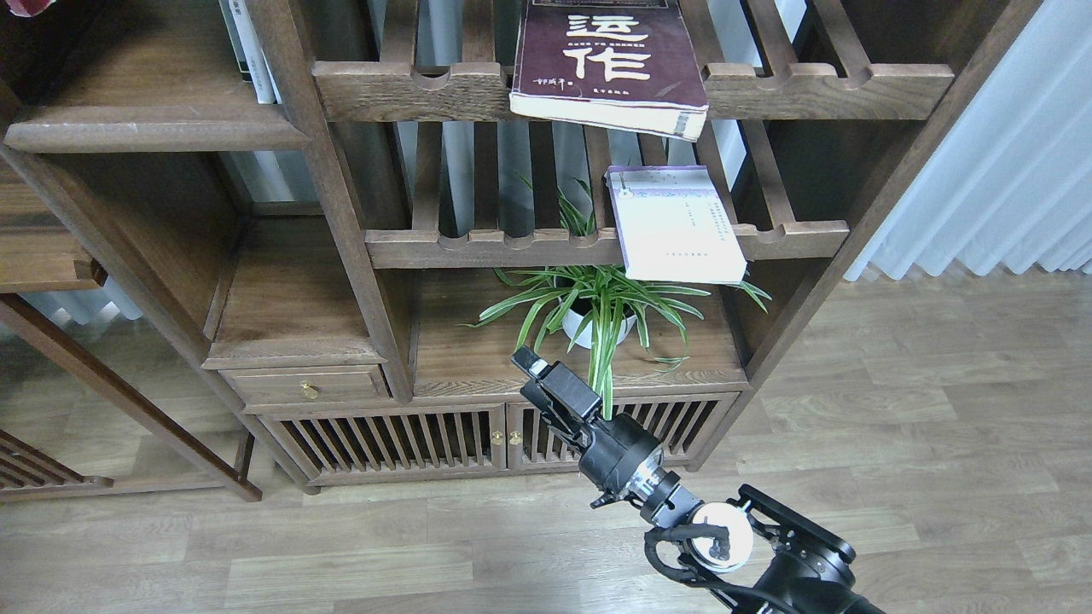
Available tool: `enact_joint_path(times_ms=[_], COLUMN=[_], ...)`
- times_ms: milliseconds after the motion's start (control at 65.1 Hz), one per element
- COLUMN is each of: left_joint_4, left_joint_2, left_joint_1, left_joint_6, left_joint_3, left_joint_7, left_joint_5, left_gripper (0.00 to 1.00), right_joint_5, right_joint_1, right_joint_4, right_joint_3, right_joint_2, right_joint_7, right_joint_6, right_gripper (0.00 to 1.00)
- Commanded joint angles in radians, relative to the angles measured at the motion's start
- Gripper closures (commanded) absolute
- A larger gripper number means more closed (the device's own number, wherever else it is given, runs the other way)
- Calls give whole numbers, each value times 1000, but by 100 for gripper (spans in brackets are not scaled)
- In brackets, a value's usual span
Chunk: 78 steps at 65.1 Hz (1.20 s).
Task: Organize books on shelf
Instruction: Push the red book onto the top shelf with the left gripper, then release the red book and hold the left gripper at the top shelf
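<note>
The maroon book with big white characters lies flat on the upper slatted rack, its corner over the front rail. The pale white-lavender book lies on the lower slatted rack, overhanging its front rail. Only a red sliver shows at the top left corner; I cannot tell if it is the red book. The solid dark-brown shelf is at the upper left. My right gripper hangs low in front of the cabinet, well below both books, holding nothing; its dark fingers cannot be told apart. My left gripper is out of view.
Thin white-spined books stand at the shelf's right end. A potted spider plant sits under the lower rack, just behind my gripper. A drawer and slatted cabinet doors are below. A white curtain hangs at right.
</note>
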Motion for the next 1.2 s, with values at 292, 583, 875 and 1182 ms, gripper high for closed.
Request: enact_joint_path(times_ms=[292,583,875,1182], left_joint_4=[109,191,313,404], left_joint_2=[-85,-110,-142,-197], left_joint_1=[0,-20,-70,-106], left_joint_6=[41,28,-21,-34], left_joint_3=[21,64,107,162], left_joint_7=[-103,-161,-258,-278], left_joint_5=[89,91,91,91], left_gripper=[100,100,100,100], right_joint_5=[0,0,0,0], right_joint_1=[-1,-2,-1,-7], right_joint_4=[0,3,33,34], right_joint_3=[3,0,-2,0], right_joint_2=[0,0,0,0], right_joint_7=[0,0,0,0], right_joint_6=[0,0,0,0], right_gripper=[2,2,2,2])
